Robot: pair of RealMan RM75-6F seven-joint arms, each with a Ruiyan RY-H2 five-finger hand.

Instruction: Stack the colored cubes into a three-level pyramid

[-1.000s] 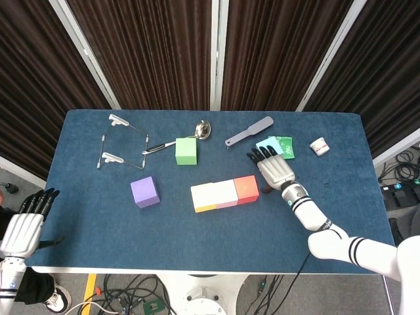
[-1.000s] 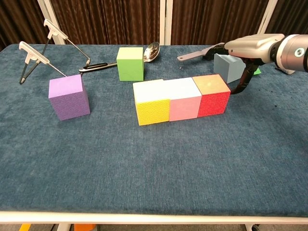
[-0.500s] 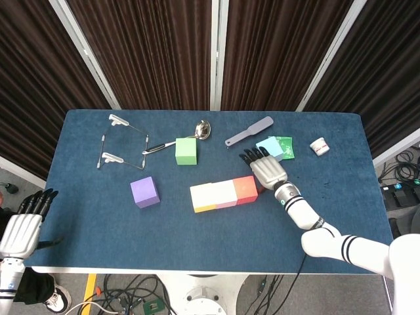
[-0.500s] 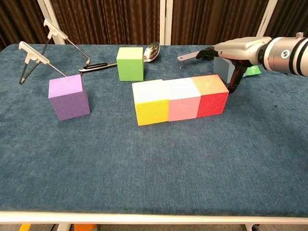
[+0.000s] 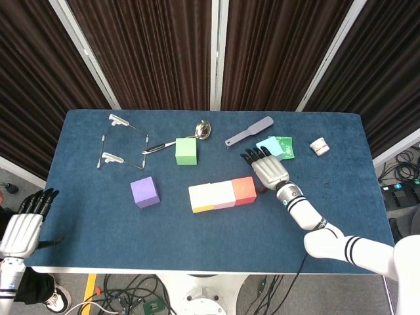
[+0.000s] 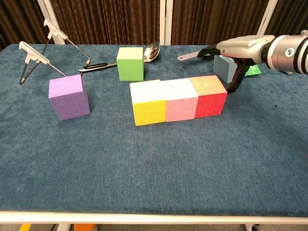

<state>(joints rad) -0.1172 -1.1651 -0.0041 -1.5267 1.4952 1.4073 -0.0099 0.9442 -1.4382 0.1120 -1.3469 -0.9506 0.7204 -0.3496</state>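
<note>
Right hand [image 5: 266, 170] sits flat with fingers stretched out, holding nothing, just beside the red cube [image 5: 244, 190] at the end of the yellow cube [image 5: 202, 197], pink cube [image 5: 224, 194] row. Light blue cube [image 5: 269, 146] is right behind it; green cube [image 5: 186, 150] and purple cube [image 5: 144, 191] stand apart. Left hand [image 5: 25, 226] hangs off the table [image 5: 92, 223], fingers out, empty.

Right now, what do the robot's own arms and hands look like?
Both hands have silver-grey metal backs with black fingers. The right hand joins a silver wrist with black rings, then a glossy white arm with black bands near the elbow; the chest view shows the same ringed silver wrist. The left hand at the table's near-left corner matches it, with only a short piece of white forearm visible.
</note>
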